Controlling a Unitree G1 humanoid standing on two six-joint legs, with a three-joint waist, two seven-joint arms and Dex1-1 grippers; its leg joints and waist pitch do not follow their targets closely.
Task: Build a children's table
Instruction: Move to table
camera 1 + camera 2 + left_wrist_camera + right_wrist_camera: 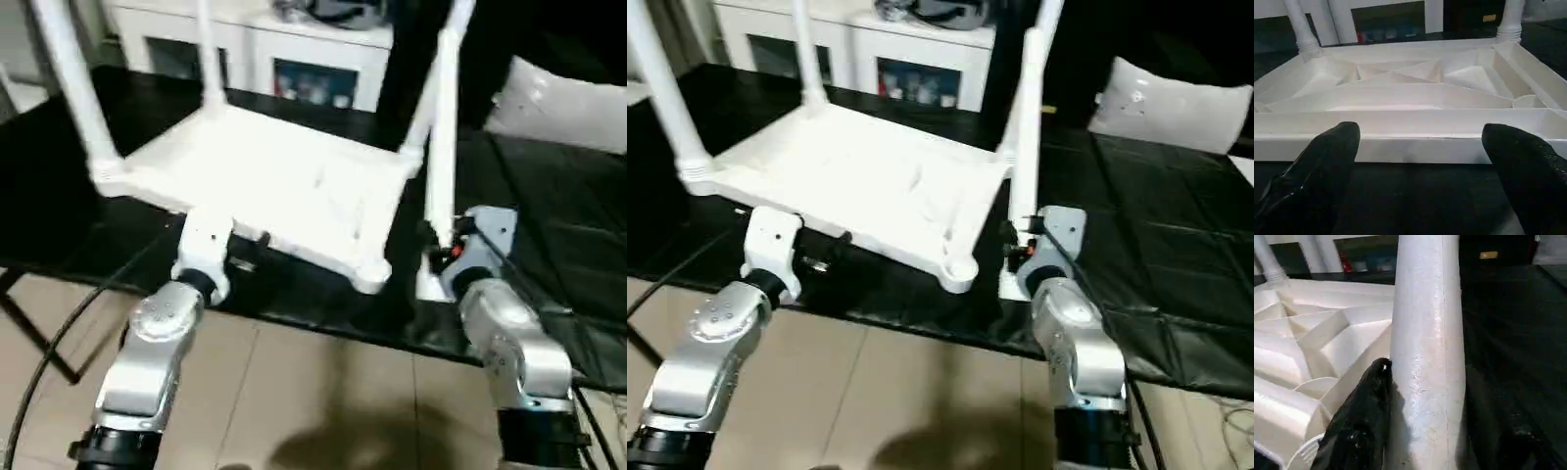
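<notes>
Table top: the white children's table top [265, 181] lies upside down, ribbed underside up, on a table covered in black, its near edge close to the covered table's near edge.
Legs fitted: three legs stand in corner sockets – near left, far left, far right [436, 78].
Open socket: the near right corner socket [960, 272] looks empty; judged to be the target.
Fourth leg: loose leg [1022, 147] is held roughly upright, just beside the table top's right edge and apart from the open socket.
Right gripper: right gripper [1425, 401] is clamped around the loose leg low on its shaft, a black finger [1359, 421] pressed against its side.
Left gripper: left gripper [1420, 161] is spread wide, holding nothing, its fingers [1312, 176] facing the near rim of the table top.
Step in hand: probably carrying the last leg to the near right socket.
Doing it well: bring the leg's thick end over the socket, keep the shaft plumb, press straight down; the left gripper could brace the near rim so the top does not slide.
Risk: a tilted leg may jam or lever the top sideways.
Hard to make out: the leg's lower end sits behind the right wrist; whether it touches the black cover cannot be told. The far legs' tips are cut off. The socket's inside is not readable.
Background: white cabinet [294, 54] and pale cushion [1171, 103] beyond the covered table.
</notes>
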